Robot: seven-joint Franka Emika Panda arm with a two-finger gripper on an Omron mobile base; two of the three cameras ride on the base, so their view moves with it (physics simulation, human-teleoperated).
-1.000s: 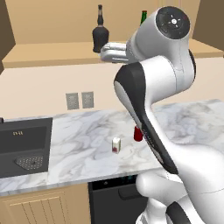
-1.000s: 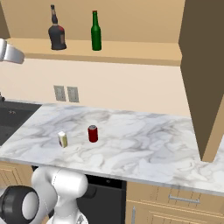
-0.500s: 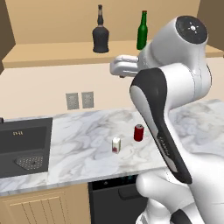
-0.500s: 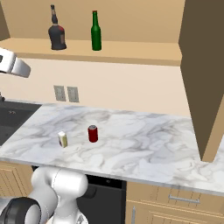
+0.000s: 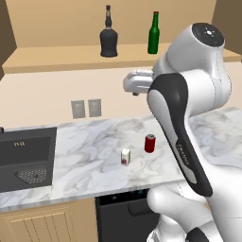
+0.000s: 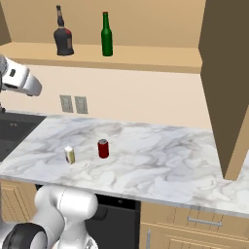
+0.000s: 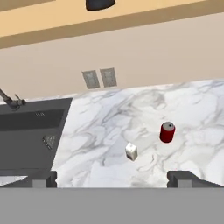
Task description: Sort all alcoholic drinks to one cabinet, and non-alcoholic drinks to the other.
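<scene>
The white arm (image 5: 189,118) rises tall and folds at its elbow, wrist reaching sideways; its pincer (image 7: 113,177) hangs high, dark fingertips (image 7: 179,177) spread wide and holding nothing.

From my hand view, the black bottle (image 7: 100,4) is cut off by the top edge, so I see just its rounded base on the shelf. The faucet (image 7: 12,101) is clipped at the left edge. The white carton (image 7: 131,151) is too small for me to read its red mark. In the left base view, the arm hides part of the marble counter (image 5: 90,151) on the right. In the right base view, the sink (image 6: 14,133) is cut off at the left edge.
</scene>
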